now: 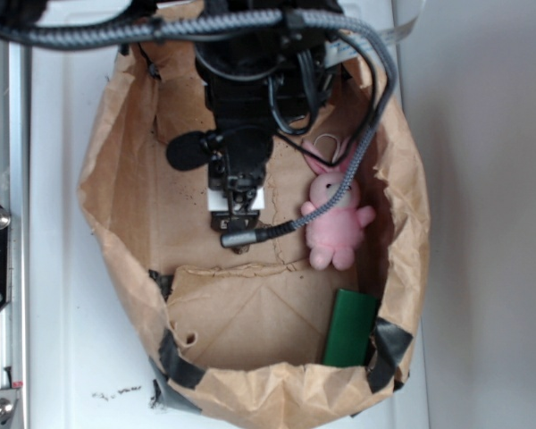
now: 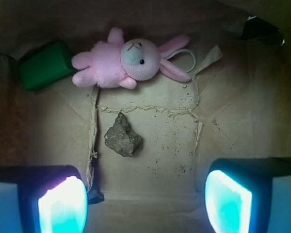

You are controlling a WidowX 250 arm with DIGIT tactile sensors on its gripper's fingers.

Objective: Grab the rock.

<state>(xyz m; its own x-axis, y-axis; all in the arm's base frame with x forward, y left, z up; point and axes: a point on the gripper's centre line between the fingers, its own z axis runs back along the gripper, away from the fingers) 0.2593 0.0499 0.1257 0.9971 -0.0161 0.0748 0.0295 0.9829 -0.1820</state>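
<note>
Rock [image 2: 122, 136] hidden from your exterior view beneath the arm, end effector [image 2: 145, 201] spread wide and empty above it, fingertips cut off.

A small brown-grey rock [image 2: 122, 136] with a rough, lumpy surface lies on the brown paper floor of a paper bag [image 2: 233, 111]. In the wrist view it is irregular, narrowing to a blunt point at its upper end and wider at its lower right. It rests loose, just below a torn crease line in the paper, near the middle of the bag's floor, well clear of the walls.
</note>
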